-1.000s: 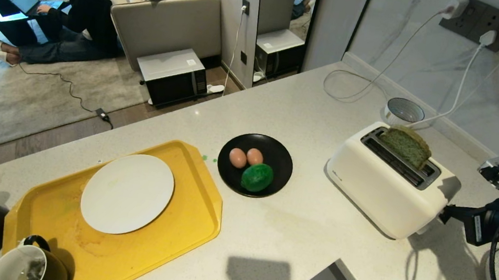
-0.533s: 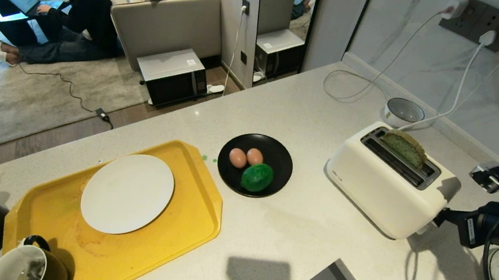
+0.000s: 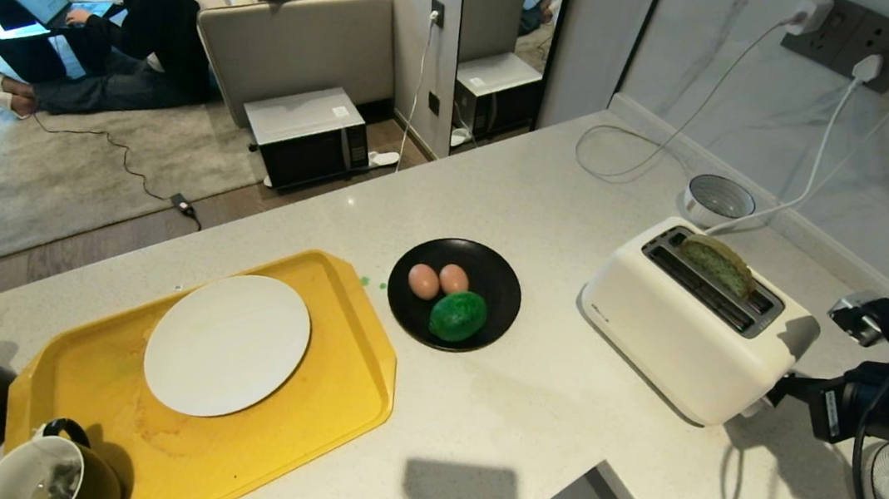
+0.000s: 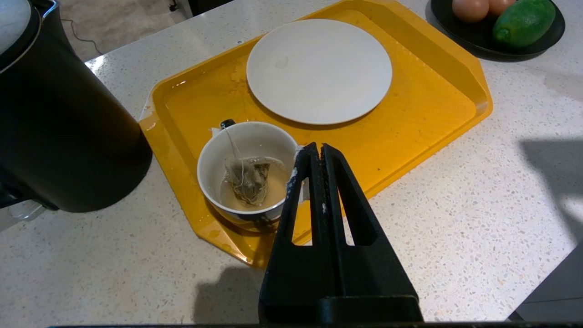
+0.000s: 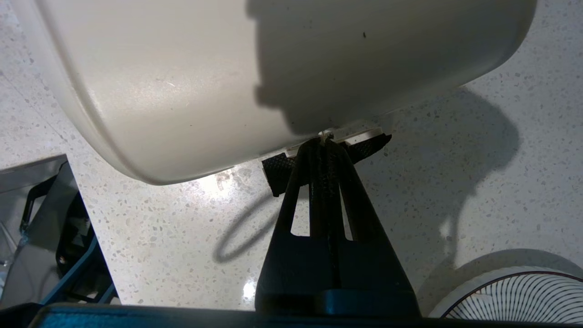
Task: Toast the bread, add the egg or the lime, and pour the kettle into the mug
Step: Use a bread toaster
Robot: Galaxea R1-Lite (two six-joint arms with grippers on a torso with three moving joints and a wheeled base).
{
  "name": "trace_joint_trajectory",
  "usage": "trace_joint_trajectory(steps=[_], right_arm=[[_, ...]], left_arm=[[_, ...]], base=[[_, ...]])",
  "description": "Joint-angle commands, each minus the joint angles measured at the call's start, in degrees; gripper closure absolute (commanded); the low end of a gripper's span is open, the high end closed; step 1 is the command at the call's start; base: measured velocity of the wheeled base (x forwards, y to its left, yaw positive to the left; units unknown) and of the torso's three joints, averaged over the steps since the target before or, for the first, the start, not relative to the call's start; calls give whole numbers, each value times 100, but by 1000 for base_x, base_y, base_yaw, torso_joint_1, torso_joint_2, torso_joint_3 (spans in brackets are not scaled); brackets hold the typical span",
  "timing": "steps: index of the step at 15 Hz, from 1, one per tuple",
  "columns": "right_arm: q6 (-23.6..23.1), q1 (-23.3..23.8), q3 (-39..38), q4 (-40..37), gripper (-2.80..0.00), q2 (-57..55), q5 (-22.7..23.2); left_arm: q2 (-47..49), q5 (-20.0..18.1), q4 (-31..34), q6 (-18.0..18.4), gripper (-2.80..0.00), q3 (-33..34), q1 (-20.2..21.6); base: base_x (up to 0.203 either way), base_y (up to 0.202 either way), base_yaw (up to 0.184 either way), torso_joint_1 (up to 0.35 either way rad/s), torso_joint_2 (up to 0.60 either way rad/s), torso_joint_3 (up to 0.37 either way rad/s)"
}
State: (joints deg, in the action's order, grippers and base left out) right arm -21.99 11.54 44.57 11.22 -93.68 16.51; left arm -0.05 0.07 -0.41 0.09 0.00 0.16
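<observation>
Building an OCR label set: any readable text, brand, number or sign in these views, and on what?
None can be read.
Toaster: small dark mark low on its front left, too small to read.
Microwave: white sticker on top, too small to read.
Right arm: white label beside the cable, too small to read.

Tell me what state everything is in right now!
bread: sunk low in the toaster slot
toaster: plugged in, lever pressed
right gripper: shut, on the lever
left gripper: shut, empty
mug: holds a teabag
kettle: lid closed
white plate: empty
</observation>
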Motion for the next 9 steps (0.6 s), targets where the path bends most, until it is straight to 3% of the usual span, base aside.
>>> trace_joint_trajectory(steps=[1, 9], right_arm=[[-16, 6, 8, 12, 0, -27, 11], [-24, -12, -81, 100, 0, 107, 6]], left_arm=[[5, 1, -2, 0, 0, 0, 2], [5, 1, -2, 0, 0, 0, 2]], base=[[0, 0, 0, 0, 0, 0], [0, 0, 0, 0, 0, 0]])
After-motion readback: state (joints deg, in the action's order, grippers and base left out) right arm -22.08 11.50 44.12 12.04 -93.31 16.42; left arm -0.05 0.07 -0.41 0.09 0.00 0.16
